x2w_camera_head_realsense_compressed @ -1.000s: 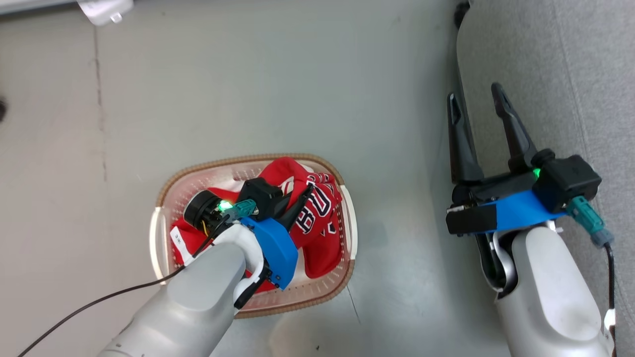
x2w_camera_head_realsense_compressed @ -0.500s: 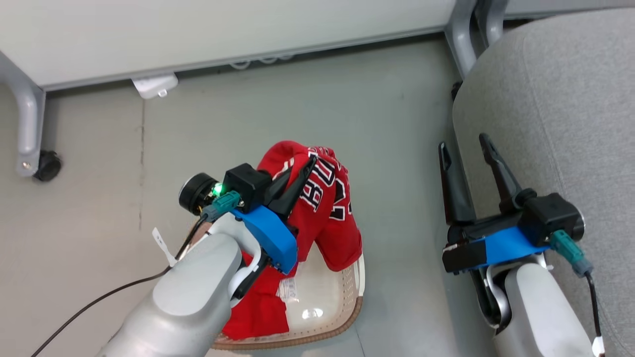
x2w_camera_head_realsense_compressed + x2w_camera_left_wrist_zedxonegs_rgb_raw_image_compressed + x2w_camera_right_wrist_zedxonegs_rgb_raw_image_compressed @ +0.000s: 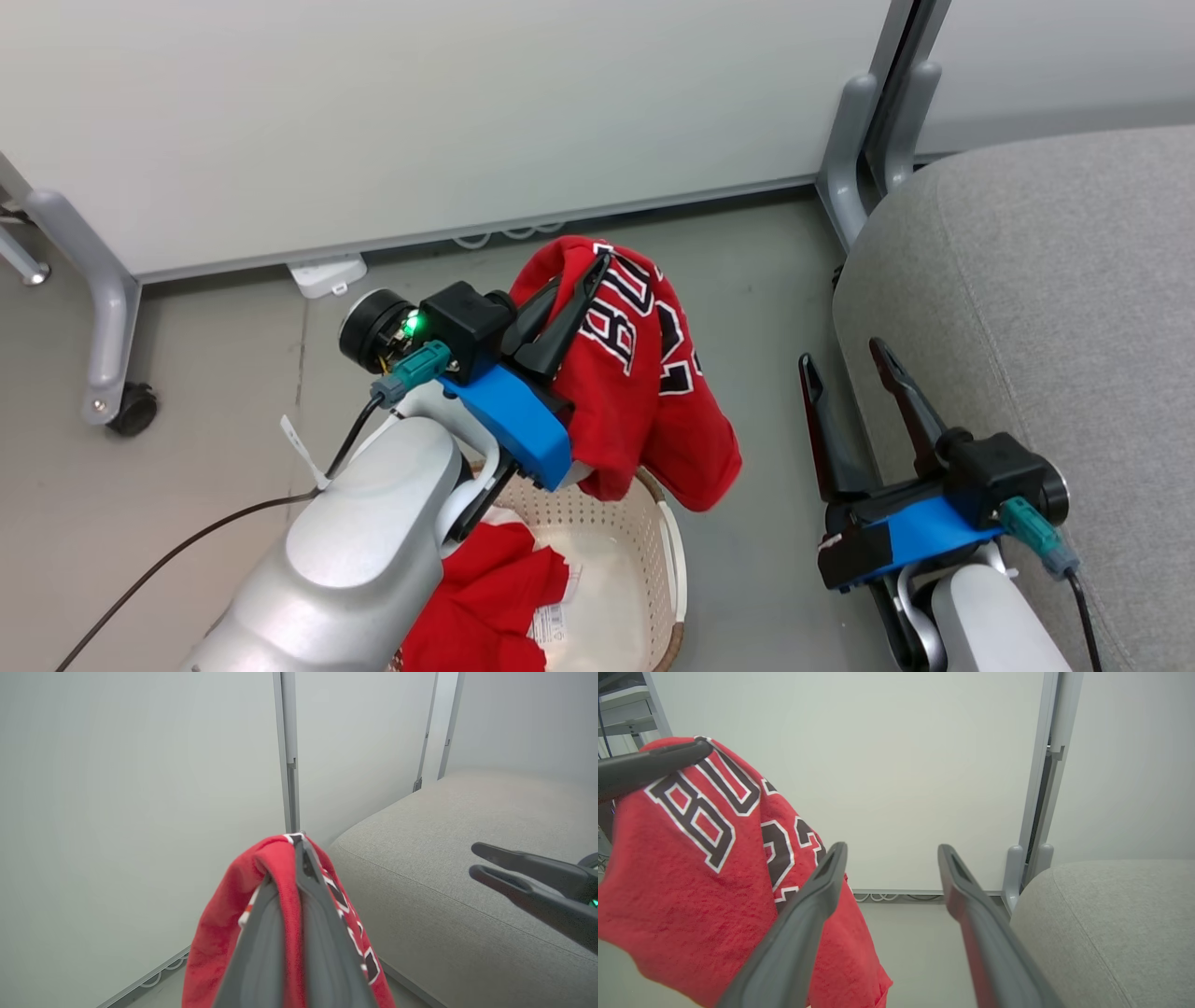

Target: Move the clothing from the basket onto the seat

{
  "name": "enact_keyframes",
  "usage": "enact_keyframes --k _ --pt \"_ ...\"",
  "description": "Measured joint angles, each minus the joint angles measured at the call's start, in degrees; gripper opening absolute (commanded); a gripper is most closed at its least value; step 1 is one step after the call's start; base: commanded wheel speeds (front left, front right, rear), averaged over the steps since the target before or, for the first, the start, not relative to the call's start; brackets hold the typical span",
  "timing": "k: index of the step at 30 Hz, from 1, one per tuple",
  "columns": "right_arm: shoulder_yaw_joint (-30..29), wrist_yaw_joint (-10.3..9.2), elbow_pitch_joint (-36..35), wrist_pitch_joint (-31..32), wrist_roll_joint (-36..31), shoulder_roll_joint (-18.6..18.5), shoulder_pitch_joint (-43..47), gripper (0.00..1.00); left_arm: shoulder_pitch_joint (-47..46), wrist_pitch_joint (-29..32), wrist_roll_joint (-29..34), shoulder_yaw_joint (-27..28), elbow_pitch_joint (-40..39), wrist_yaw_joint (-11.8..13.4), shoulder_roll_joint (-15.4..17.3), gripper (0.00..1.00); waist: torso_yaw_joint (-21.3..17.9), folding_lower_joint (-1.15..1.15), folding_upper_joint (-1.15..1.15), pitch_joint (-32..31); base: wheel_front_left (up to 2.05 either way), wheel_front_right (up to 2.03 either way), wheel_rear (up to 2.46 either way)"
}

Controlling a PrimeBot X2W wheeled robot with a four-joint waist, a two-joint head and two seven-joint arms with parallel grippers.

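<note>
My left gripper (image 3: 596, 259) is shut on a fold of the red jersey (image 3: 644, 373) with black-and-white lettering. The jersey hangs clear above the cream basket (image 3: 667, 551). A plain red garment (image 3: 485, 597) lies inside the basket, partly hidden by my left forearm. In the left wrist view the fingers (image 3: 308, 905) pinch the jersey (image 3: 219, 942), with the grey seat (image 3: 444, 882) beyond. My right gripper (image 3: 840, 355) stands open and holds nothing, beside the seat (image 3: 1027, 280) edge. In the right wrist view that gripper (image 3: 892, 848) has the jersey (image 3: 691, 868) to its left and the seat (image 3: 1111, 914) to its right.
White partition panels on grey legs stand behind, one leg with a black caster (image 3: 131, 411), another leg (image 3: 850, 159) close to the seat's corner. A small white box (image 3: 322, 273) lies on the grey floor by the panel. A black cable (image 3: 187, 551) trails from my left arm.
My left gripper has lifted the jersey up out of the basket. The plain red garment stayed in the basket. The head camera has tilted up, bringing the panels into view.
</note>
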Motion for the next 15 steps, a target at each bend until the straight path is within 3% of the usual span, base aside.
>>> enact_keyframes --k 15 --pt "2.93 0.0 0.2 0.01 -0.65 -0.01 2.38 1.0 0.74 0.0 0.41 -1.31 -0.91 -0.56 -0.75 0.0 0.15 0.01 0.0 -4.04 0.0 0.0 0.0"
